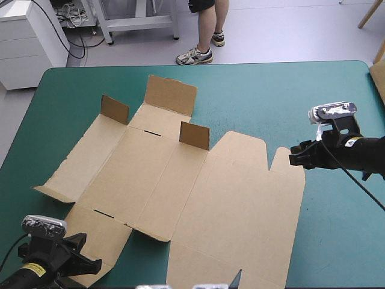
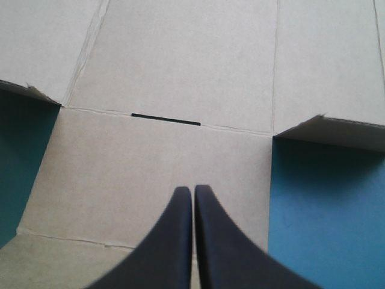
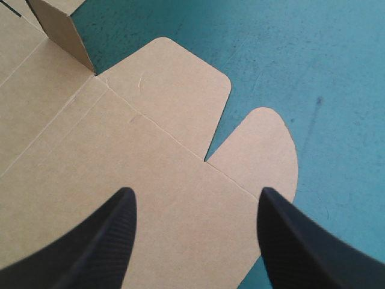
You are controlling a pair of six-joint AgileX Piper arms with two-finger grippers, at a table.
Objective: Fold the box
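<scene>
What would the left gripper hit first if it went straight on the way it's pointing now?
Most likely the flat brown cardboard box sheet: the left gripper, black fingers shut, points at its near flap, short of the thin black slot in the fold line. Its height above the board is unclear.

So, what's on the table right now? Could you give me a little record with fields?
Table: teal-green cover
Box: brown board, unfolded, mostly flat
Flaps: three stand up on the far side
Left hand: shut, over the near-left panel
Right hand: open, over the right edge by the rounded tabs
</scene>
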